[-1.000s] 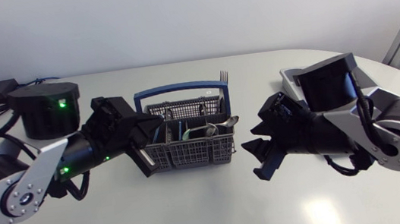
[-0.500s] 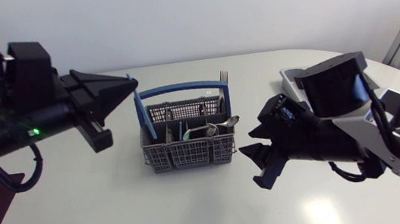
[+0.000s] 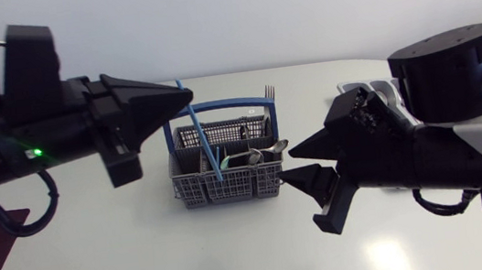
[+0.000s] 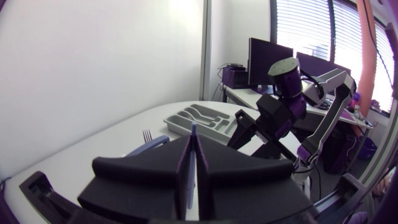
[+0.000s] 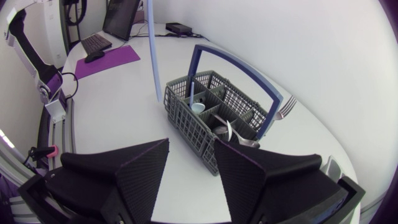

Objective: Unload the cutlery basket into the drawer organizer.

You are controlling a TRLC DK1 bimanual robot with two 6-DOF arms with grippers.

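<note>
The grey cutlery basket with a blue handle stands mid-table; it holds metal cutlery and a pale spoon, and a fork sticks up at its far side. My left gripper hovers above the basket's left end, shut on a long thin blue utensil that hangs down slantwise. In the right wrist view its lower end hangs by the basket's near corner. My right gripper stands open just right of the basket, empty. The grey drawer organizer lies behind my right arm.
In the left wrist view the organizer lies past the fork, with my right arm beside it. A purple mat with small devices lies at the table's left end. Bare tabletop stretches in front of the basket.
My left gripper has risen from the basket, drawing the blue utensil up with it. My right arm has lifted and shifted slightly toward the basket, fingers unchanged.
</note>
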